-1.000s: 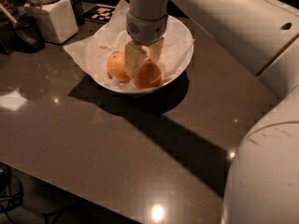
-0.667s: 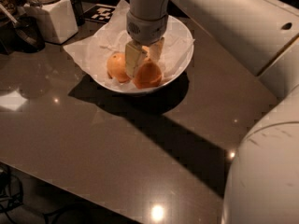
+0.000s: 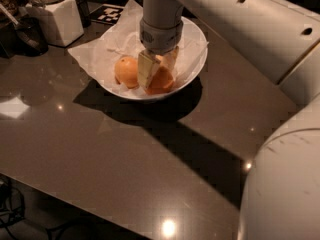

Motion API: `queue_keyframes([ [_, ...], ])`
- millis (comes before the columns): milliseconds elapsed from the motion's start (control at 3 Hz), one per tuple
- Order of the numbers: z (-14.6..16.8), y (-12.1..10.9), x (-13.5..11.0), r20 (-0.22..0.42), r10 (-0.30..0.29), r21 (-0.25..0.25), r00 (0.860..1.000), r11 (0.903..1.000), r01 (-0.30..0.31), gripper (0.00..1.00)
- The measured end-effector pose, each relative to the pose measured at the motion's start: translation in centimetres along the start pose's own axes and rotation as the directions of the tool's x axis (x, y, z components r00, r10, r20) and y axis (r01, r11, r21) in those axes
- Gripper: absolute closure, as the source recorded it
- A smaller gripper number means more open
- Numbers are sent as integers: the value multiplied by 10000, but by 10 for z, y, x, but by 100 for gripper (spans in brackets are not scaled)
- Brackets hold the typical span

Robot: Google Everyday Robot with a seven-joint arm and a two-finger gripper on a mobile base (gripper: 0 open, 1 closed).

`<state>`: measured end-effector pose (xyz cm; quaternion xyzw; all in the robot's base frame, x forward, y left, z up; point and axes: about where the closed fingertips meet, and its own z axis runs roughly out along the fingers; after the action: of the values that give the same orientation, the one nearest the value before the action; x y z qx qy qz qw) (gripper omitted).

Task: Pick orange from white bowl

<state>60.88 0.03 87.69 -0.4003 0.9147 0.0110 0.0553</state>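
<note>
The white bowl (image 3: 196,69), wide, shallow and lined with crumpled white paper, stands at the back of the dark table. Two oranges lie in it. One orange (image 3: 126,71) lies free at the left. My gripper (image 3: 159,77) reaches straight down into the bowl from above. Its two pale fingers (image 3: 148,69) stand on either side of the second orange (image 3: 162,81). That orange still rests in the bowl. The arm hides the bowl's far middle.
A square white jar (image 3: 55,19) with a lid stands at the back left, next to a dark cup (image 3: 31,34). A black-and-white marker tag (image 3: 109,14) lies behind the bowl. My own white arm and body fill the right side. The table's front edge runs along the lower left.
</note>
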Motion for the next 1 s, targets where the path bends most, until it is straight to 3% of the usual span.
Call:
queue_keyframes([
  [667, 20, 7, 5, -402, -107, -206, 9991, 9997, 99, 34],
  [1000, 22, 6, 0, -238, -108, -180, 9997, 9998, 104, 52],
])
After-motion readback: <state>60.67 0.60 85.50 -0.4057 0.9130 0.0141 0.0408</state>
